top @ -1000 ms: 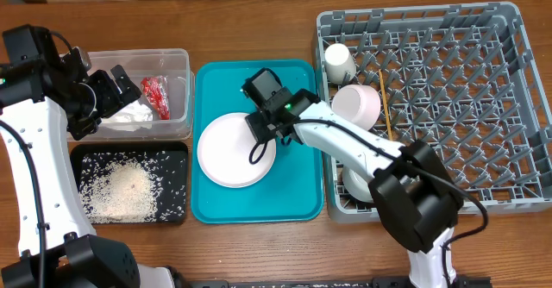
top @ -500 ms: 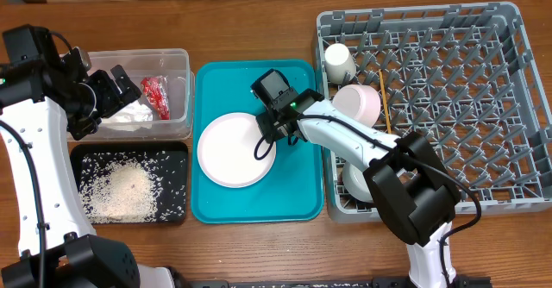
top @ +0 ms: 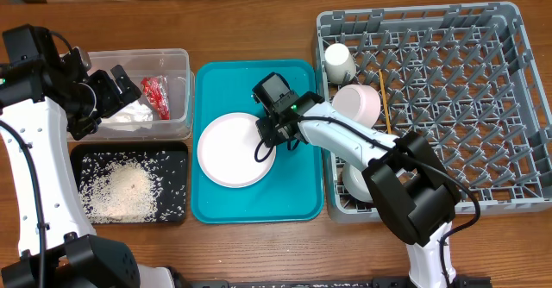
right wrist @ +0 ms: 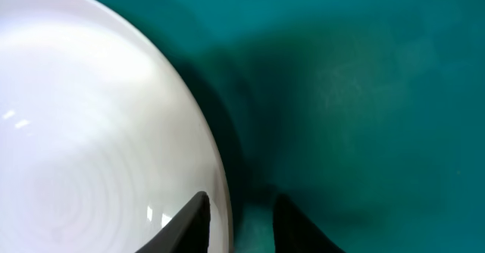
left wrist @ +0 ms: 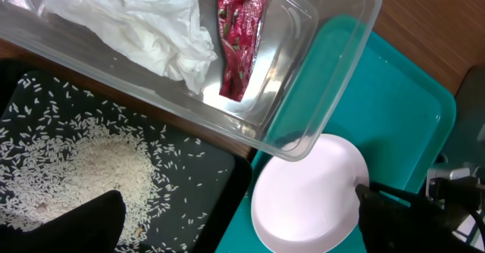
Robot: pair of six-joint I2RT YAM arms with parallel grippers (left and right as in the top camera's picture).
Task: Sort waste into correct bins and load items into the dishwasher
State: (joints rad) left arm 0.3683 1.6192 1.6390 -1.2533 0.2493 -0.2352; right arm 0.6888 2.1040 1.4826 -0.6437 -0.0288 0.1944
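A pale pink plate lies on the teal tray. My right gripper straddles the plate's right rim, one finger over the plate and the other outside it. Its jaws are narrow, with a gap still showing. My left gripper hangs wide open over the clear tub, holding nothing. The tub contains a red wrapper and a white tissue. Rice lies in the black tray. The grey dish rack stands at the right.
In the rack's left part are a cream cup, a pinkish bowl, chopsticks and a second pale bowl partly under my right arm. The tub, black tray and teal tray sit close together.
My right gripper slid a little right to the plate's rim and its jaws narrowed around it. The left arm and plate have not moved.
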